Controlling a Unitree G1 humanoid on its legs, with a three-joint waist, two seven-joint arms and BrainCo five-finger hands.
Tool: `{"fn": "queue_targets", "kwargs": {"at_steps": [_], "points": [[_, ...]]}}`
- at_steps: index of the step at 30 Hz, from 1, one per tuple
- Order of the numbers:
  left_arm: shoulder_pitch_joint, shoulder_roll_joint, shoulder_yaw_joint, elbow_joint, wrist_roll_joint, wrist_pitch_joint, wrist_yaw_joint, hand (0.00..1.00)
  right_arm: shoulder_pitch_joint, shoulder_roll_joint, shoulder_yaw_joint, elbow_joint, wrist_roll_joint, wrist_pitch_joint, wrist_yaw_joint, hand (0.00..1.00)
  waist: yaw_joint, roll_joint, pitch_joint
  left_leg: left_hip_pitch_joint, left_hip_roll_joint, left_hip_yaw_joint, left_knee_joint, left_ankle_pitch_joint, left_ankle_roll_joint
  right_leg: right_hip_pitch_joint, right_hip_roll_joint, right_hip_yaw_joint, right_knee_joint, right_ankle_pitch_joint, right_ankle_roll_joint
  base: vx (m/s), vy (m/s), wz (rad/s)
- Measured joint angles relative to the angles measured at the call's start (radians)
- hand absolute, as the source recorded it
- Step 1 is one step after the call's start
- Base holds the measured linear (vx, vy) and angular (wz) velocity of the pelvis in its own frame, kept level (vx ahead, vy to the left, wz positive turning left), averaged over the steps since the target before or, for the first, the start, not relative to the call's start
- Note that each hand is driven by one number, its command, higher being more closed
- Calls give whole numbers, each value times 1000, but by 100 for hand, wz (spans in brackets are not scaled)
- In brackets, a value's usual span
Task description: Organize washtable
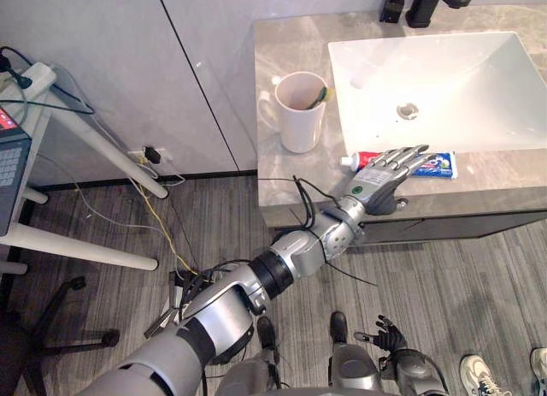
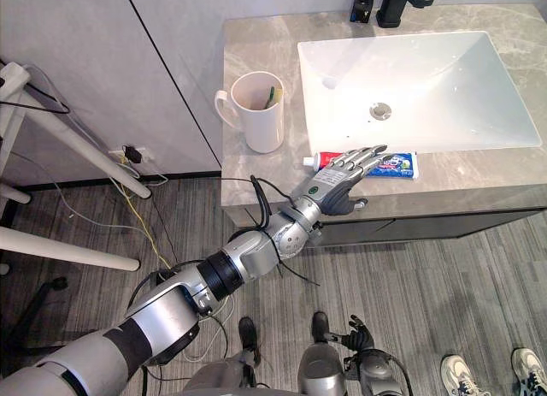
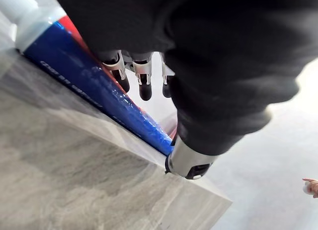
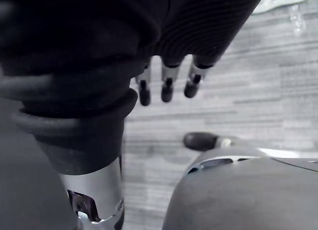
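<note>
A toothpaste tube [image 1: 440, 165], blue and red with a white cap, lies on the grey stone counter [image 1: 291, 186] between the white sink basin [image 1: 444, 88] and the front edge. My left hand [image 1: 389, 175] is spread over the tube's middle with straight fingers [image 3: 144, 86], open. Its thumb hangs past the counter's front edge. Whether the fingers touch the tube [image 3: 74, 76] I cannot tell. A white mug [image 1: 299, 114] with a green toothbrush [image 1: 322, 95] inside stands left of the basin. My right hand [image 1: 389, 338] hangs low by my side, fingers relaxed.
A black faucet [image 1: 436, 2] and a small dark item [image 1: 393, 4] stand behind the basin. A white-legged table [image 1: 77, 131] with a power strip stands to the left. A person's shoes [image 1: 483, 375] are on the floor at lower right.
</note>
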Motion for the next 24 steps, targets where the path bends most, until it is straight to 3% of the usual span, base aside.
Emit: {"fn": "queue_targets", "kwargs": {"at_steps": [17, 20, 24], "points": [[9, 1, 0, 0, 0, 2, 1, 0, 0, -7, 22, 0, -1, 0, 0, 0, 1, 1, -1, 2, 13, 7, 8, 0, 0, 0, 8, 3, 6, 16, 26, -13, -4, -1], [9, 1, 0, -4, 1, 2, 4, 0, 0, -7, 23, 0, -1, 0, 0, 0, 1, 1, -1, 3, 14, 9, 15, 0, 0, -2, 4, 7, 17, 13, 45, -53, -4, -2], [7, 0, -4, -128, 1, 0, 22, 0, 3, -7, 22, 39, -2, -1, 0, 0, 3, 14, -9, 8, 12, 10, 9, 0, 0, -15, -6, 13, 43, 1, 78, -47, 3, -3]]}}
